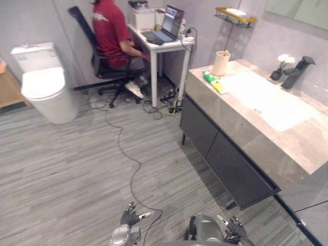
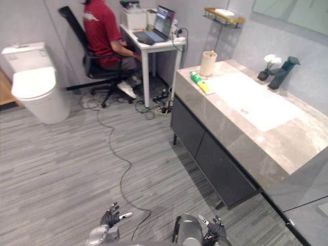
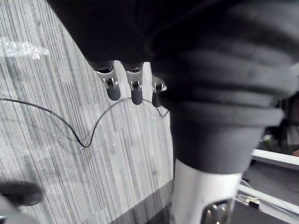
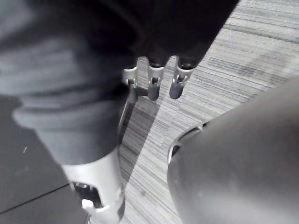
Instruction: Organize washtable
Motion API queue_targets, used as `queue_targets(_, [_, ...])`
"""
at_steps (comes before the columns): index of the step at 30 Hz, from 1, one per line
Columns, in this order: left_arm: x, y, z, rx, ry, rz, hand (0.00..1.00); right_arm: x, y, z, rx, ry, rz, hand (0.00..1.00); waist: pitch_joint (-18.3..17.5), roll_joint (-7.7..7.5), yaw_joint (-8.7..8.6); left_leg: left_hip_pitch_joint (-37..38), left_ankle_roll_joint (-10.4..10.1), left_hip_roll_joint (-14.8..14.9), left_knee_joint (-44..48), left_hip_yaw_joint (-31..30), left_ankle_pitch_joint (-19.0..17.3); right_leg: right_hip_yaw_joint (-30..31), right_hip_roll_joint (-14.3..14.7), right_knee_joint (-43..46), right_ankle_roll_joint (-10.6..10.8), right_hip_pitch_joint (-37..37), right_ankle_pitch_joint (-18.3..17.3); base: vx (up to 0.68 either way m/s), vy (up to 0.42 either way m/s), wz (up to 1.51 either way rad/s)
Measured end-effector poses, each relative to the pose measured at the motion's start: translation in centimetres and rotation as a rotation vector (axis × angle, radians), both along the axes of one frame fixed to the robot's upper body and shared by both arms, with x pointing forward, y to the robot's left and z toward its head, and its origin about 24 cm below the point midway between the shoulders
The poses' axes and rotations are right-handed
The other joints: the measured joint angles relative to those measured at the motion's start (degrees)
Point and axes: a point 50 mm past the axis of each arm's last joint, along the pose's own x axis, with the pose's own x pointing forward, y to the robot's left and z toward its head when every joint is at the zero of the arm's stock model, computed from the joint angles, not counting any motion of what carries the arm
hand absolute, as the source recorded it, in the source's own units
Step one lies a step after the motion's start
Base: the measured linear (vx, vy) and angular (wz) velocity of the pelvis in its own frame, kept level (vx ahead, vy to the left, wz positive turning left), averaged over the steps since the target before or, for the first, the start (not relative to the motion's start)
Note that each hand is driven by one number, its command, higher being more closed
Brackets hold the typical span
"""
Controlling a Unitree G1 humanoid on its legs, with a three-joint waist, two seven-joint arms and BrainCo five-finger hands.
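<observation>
The things to put in order lie on the surface (image 1: 294,146) around the white basin (image 1: 266,100), a shallow rectangular hollow in a smooth, beige, stone-looking top over dark flat cabinet doors (image 1: 220,154). To the left of the basin stands a beige cup (image 1: 221,63), round and upright, with a thin stick in it. In front of the cup a green and yellow tube (image 1: 210,78) lies flat near the front edge. Behind the basin, at the wall, stands a dark angular tap (image 1: 298,70), and just beside it a small dark vase (image 1: 279,69) with white flowers. I judge the cup to be stiff and light, perhaps a little slippery, so it is best taken around the middle of its wall and kept upright. The tube is probably soft and will give under pressure, so it is better pinched by its sides near the stiffer cap end. The vase looks fragile and easy to tip, and should be held low on its body. The left hand (image 1: 130,218) and the right hand (image 1: 234,228) hang low over the grey striped floor, well apart from the basin. The left fingers (image 3: 135,91) and the right fingers (image 4: 154,86) are straight and relaxed, with nothing in them.
</observation>
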Motion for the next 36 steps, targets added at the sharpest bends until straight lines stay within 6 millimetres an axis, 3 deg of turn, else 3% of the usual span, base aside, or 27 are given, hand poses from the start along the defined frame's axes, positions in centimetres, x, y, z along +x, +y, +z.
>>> queue_targets(1, [-0.1, 0.0, 0.0, 0.0, 0.003, -0.001, 0.0, -0.3, 0.1, -0.1, 0.0, 0.011, 0.002, 0.0, -0.2, -0.74, 0.02, 1.4, -0.6, -1.0, -1.0, -0.3, 0.3, -1.3, 0.1, -4.7, -1.2, 0.3, 3.4, 0.59, -0.121, -0.31])
queue_targets(2, [0.0, -0.2, -0.2, -0.007, 0.016, 0.002, 0.0, -0.4, -0.1, -0.1, 0.004, 0.01, -0.012, 0.0, -0.1, 0.16, -0.26, 3.0, -0.8, -1.0, -2.0, -1.3, 0.4, -1.5, 0.6, -4.1, -8.0, 0.5, 6.0, 0.49, -0.101, -0.26])
queue_targets(3, [0.1, -0.9, -0.3, -0.036, 0.02, 0.018, 0.0, 0.0, -0.8, 0.1, -0.018, 0.004, -0.011, 0.0, -0.8, 2.3, -0.12, 3.1, -2.3, 0.9, -1.1, -2.5, 2.0, -2.2, 2.3, -3.3, -8.4, 0.6, 3.6, 0.59, -0.149, -0.26])
queue_targets(5, [1.0, -1.6, 0.0, -0.051, 0.0, 0.018, 0.0, 0.4, -1.2, 0.3, -0.027, -0.012, -0.024, 0.0, 0.1, 4.27, -0.67, 0.4, -2.3, 3.2, 7.9, -7.0, 5.6, -2.5, 4.2, -2.9, -8.4, 2.8, -0.3, 0.61, -0.191, -0.12])
queue_targets(6, [1.1, -1.4, 0.0, -0.049, -0.004, 0.028, 0.0, 0.5, -1.2, 0.3, -0.027, -0.014, -0.024, 0.0, 0.2, 4.55, -1.07, -1.9, -2.5, 4.5, 14.0, -8.7, 7.4, -2.8, 5.0, -3.4, -8.5, 4.3, -1.3, 0.51, -0.183, -0.02])
queue_targets(7, [1.5, -0.9, 0.2, -0.046, -0.016, 0.059, 0.0, 0.6, -1.0, 0.3, -0.023, -0.013, -0.021, 0.0, 0.4, 4.88, -1.55, -7.0, -2.8, 6.8, 27.3, -12.4, 13.8, -2.7, 6.7, -4.7, -8.7, 7.6, -2.8, 0.46, -0.168, -0.28])
queue_targets(8, [1.5, -0.4, 0.3, -0.043, -0.024, 0.093, 0.0, 0.5, -1.0, 0.3, -0.021, -0.01, -0.021, 0.0, 0.7, 4.73, -1.34, -12.5, -5.0, 8.1, 41.4, -14.9, 16.3, -1.4, 8.7, -6.0, -9.0, 11.1, -4.1, 0.44, -0.15, -0.5])
queue_targets(10, [1.3, 0.2, 0.4, -0.036, -0.031, 0.134, 0.0, 0.3, -0.9, 0.2, -0.017, 0.001, -0.023, 0.0, 1.1, 4.66, 0.03, -16.9, -5.5, 9.1, 54.3, -14.5, 16.2, 1.5, 10.8, -7.7, -9.6, 15.6, -5.0, 0.36, -0.049, -0.91])
queue_targets(11, [1.0, 0.5, 0.4, -0.03, -0.031, 0.146, 0.0, 0.0, -0.8, 0.0, -0.011, 0.015, -0.023, 0.0, 1.4, 3.8, 0.32, -20.6, -5.2, 9.1, 58.9, -14.2, 16.1, 3.8, 11.8, -9.5, -9.7, 18.2, -5.4, 0.45, 0.03, -1.16])
queue_targets(12, [0.7, 0.8, 0.4, -0.027, -0.029, 0.164, 0.0, 0.0, -0.5, -0.1, -0.005, 0.023, -0.014, 0.0, 1.4, 3.47, 0.38, -24.3, -3.4, 9.1, 59.5, -13.6, 15.1, 6.2, 12.0, -11.3, -9.3, 20.6, -5.6, 0.44, 0.055, -0.97])
queue_targets(15, [0.4, 1.2, 0.4, -0.019, -0.033, 0.185, 0.0, 0.1, -0.4, -0.1, -0.006, 0.034, 0.015, 0.0, 1.5, 2.78, 1.19, -30.4, 0.6, 9.0, 51.6, -13.3, 12.4, 13.3, 11.9, -14.2, -8.1, 24.3, -5.5, 0.35, 0.121, -1.08])
queue_targets(17, [0.3, 1.5, 0.4, -0.01, -0.032, 0.186, 0.0, 0.4, -0.2, -0.1, -0.015, 0.037, 0.049, 0.0, 1.5, 2.68, 1.68, -31.3, 1.8, 7.5, 42.3, -16.7, 11.1, 18.5, 11.7, -15.7, -7.6, 26.0, -5.3, 0.33, 0.239, -1.39])
queue_targets(19, [0.2, 1.6, 0.4, -0.003, -0.031, 0.186, 0.0, 1.0, 0.2, 0.0, -0.027, 0.028, 0.091, 0.0, 1.1, 2.03, 2.44, -31.0, 1.1, 4.5, 29.5, -23.2, 10.0, 23.8, 10.9, -15.8, -6.0, 26.3, -5.6, 0.29, 0.32, -1.5])
queue_targets(20, [0.2, 1.6, 0.5, -0.001, -0.034, 0.187, 0.0, 1.3, 0.5, 0.1, -0.034, 0.021, 0.117, 0.0, 0.9, 1.64, 3.13, -30.6, 1.0, 2.1, 22.2, -29.3, 10.0, 27.1, 10.1, -15.6, -4.3, 26.2, -6.3, 0.26, 0.393, -1.3])
queue_targets(22, [0.0, 1.5, 0.4, 0.0, -0.026, 0.19, 0.0, 1.3, 0.4, 0.1, -0.039, 0.017, 0.121, 0.0, 0.1, 2.09, 3.17, -29.5, 0.6, 0.2, 14.9, -36.4, 10.3, 31.5, 9.4, -14.8, -1.4, 25.7, -7.9, 0.26, 0.522, -1.27])
queue_targets(23, [-0.4, 1.3, 0.2, -0.003, -0.015, 0.197, 0.0, 1.2, 0.2, 0.1, -0.047, 0.017, 0.123, 0.0, -0.7, 2.97, 3.12, -29.1, -0.9, 0.1, 13.1, -38.4, 11.1, 33.8, 9.3, -14.4, 0.3, 25.3, -9.0, 0.21, 0.606, -1.31])
queue_targets(24, [-1.0, 1.0, -0.1, -0.013, 0.007, 0.207, 0.0, 1.2, 0.2, 0.1, -0.05, 0.022, 0.139, 0.0, -1.7, 3.61, 2.95, -28.3, -6.6, -0.1, 14.6, -37.6, 6.2, 36.7, 8.5, -13.9, 2.5, 25.3, -10.5, 0.19, 0.614, -1.29])
queue_targets(26, [-1.1, 2.2, 0.1, 0.021, 0.0, 0.219, 0.0, 0.4, 1.0, -0.3, -0.028, 0.047, 0.164, 0.0, -2.7, 1.18, 3.04, -28.4, -3.2, -2.3, 18.2, -32.0, 3.2, 40.2, 4.9, -13.8, 4.2, 24.3, -10.4, 0.17, 0.624, -1.19])
queue_targets(28, [-1.5, 2.9, 0.0, 0.04, 0.012, 0.213, 0.0, 0.2, 1.7, -0.5, 0.006, 0.05, 0.169, 0.0, -3.6, -0.29, 3.13, -27.3, -0.1, -3.3, 20.6, -25.2, 0.0, 43.3, 1.8, -13.5, 6.1, 22.8, -8.1, 0.11, 0.552, -1.26])
queue_targets(31, [-1.5, 2.7, -0.1, 0.039, 0.021, 0.196, 0.0, 0.2, 1.5, -0.5, 0.017, 0.046, 0.16, 0.0, -3.6, -0.18, 3.02, -24.5, 1.5, -4.1, 18.5, -18.8, -0.7, 43.6, 0.6, -8.1, 5.6, 18.6, -3.4, 0.02, 0.41, -1.2])
queue_targets(33, [-1.1, 1.9, -0.1, 0.033, 0.015, 0.144, 0.0, -0.4, 0.8, -0.6, 0.014, 0.058, 0.116, 0.0, -3.5, -0.27, 2.45, -20.3, 3.4, -6.8, 14.5, -14.9, 0.3, 42.1, -0.3, 4.8, 4.4, 12.0, 1.7, -0.01, 0.313, -0.67])
queue_targets(36, [-0.5, 1.0, 0.0, 0.018, 0.004, 0.109, 0.0, -1.6, 0.6, -0.8, 0.035, 0.073, 0.029, 0.0, -3.4, -0.45, 0.61, -16.5, 5.0, -9.8, 11.8, -14.7, 0.9, 37.1, 0.0, 20.8, 3.3, 7.2, 3.3, 0.01, 0.128, 0.14])
